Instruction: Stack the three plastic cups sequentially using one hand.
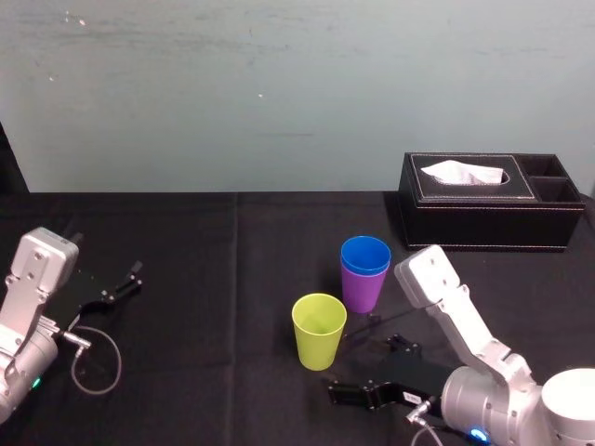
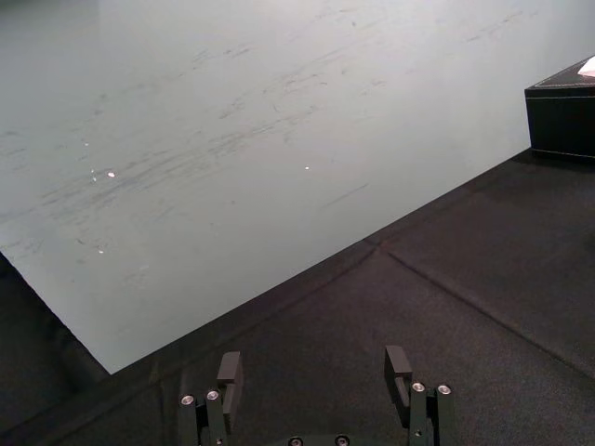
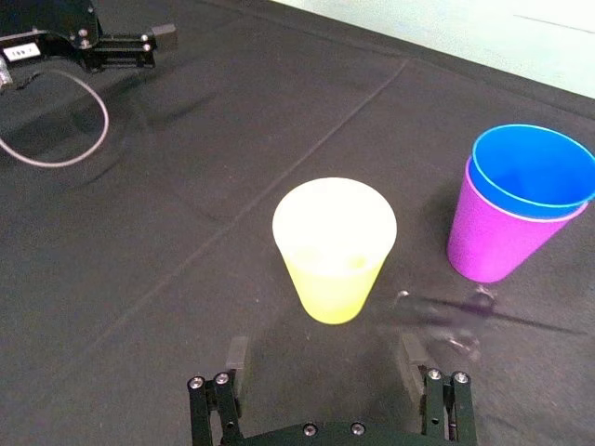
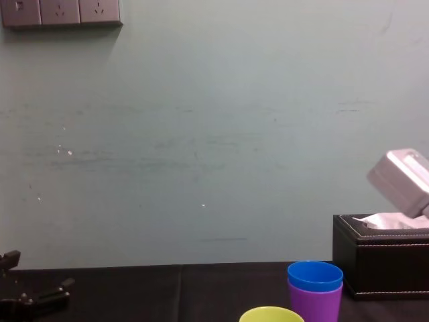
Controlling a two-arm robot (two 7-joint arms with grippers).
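1. Right gripper point(image 3: 324, 353) sits lowest and closest, jaws apart and holding nothing. It is lined up on the yellow-green cup point(image 1: 319, 332), which stands upright just ahead of it, untouched.
2. Beyond that, the blue cup point(image 1: 364, 255) is nested in the purple cup point(image 1: 363, 290). The pair stands upright just beside the yellow-green one, on the side toward the tissue box point(image 1: 488, 200).
3. First risk, as a judgement: the cup is light, empty and tapered. If one finger arrives before the other, it likely skids or tips over on the cloth.
4. Second risk: a hard squeeze near the rim may flex the thin wall, and the cup could pop out of the jaws.
5. Third risk: the stack is close by. A loose swing on the lift could clip the blue rim and topple both, and a tilted descent could jam the cup instead of seating it.
6. Left gripper point(image 2: 313, 362) is parked far out on the left, jaws apart and empty, with a grey cable point(image 1: 93, 358) looped beside it.
7. Underfoot is a tabletop point(image 1: 186, 260) draped in black cloth with visible seams, which could snag a sliding base. The tissue box sits at the back right, with a tissue poking up.
8. Behind everything is a plain, pale, scuffed wall point(image 1: 232, 93), with wall sockets point(image 4: 60, 12) high on the left.
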